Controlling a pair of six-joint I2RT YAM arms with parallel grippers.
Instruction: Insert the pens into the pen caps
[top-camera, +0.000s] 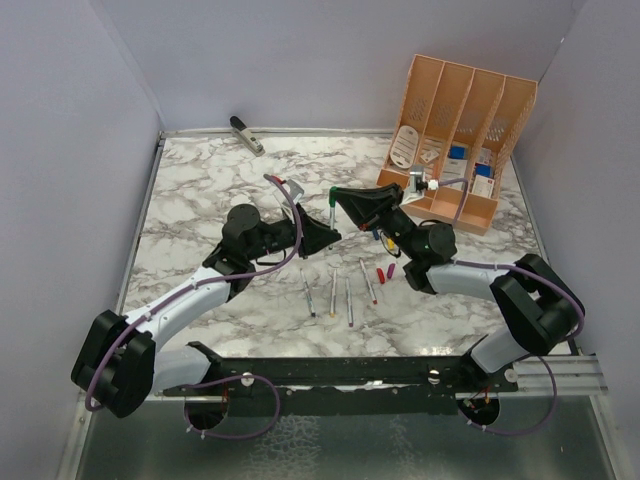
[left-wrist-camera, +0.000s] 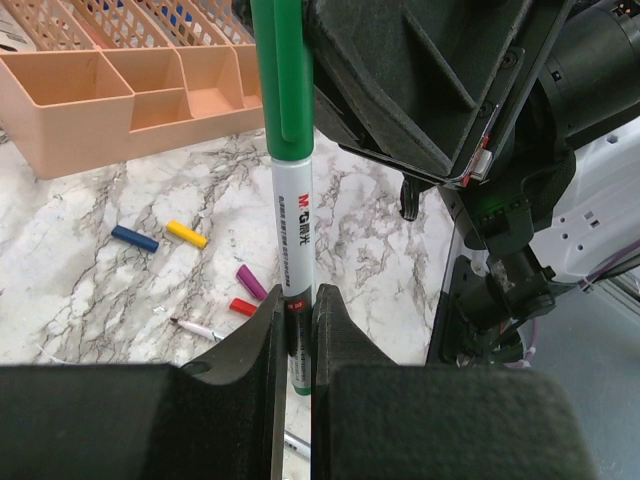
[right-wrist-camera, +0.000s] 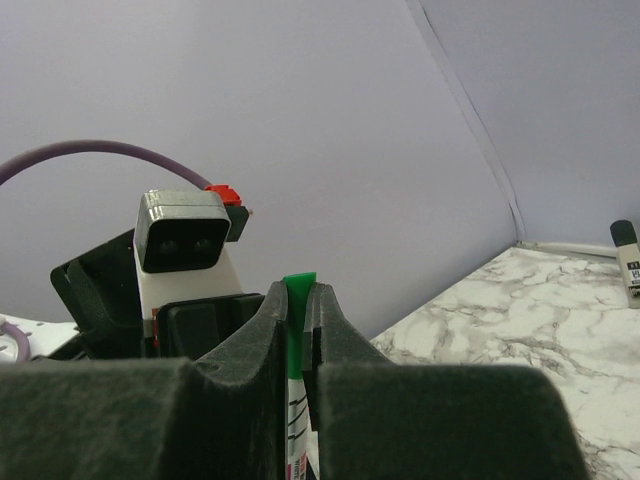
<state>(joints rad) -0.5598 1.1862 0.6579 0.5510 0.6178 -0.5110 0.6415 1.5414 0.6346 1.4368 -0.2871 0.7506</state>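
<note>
A white-barrelled pen (left-wrist-camera: 292, 230) with a green cap (left-wrist-camera: 280, 80) on its upper end stands between my two grippers above the table. My left gripper (left-wrist-camera: 295, 325) is shut on the pen's lower barrel. My right gripper (right-wrist-camera: 300, 300) is shut on the green cap (right-wrist-camera: 298, 300), right above the left gripper (top-camera: 327, 235); its own jaws (top-camera: 336, 196) show in the top view. Several thin pens (top-camera: 333, 290) lie side by side on the marble. Loose caps lie near them: blue (left-wrist-camera: 134, 238), yellow (left-wrist-camera: 187, 233), magenta (left-wrist-camera: 251, 282) and red (left-wrist-camera: 243, 307).
An orange desk organizer (top-camera: 460, 110) stands at the back right, with its low tray (left-wrist-camera: 120, 80) close behind the grippers. A grey-black stapler (top-camera: 246, 135) lies at the back left by the wall. Walls enclose the marble table (top-camera: 200, 190).
</note>
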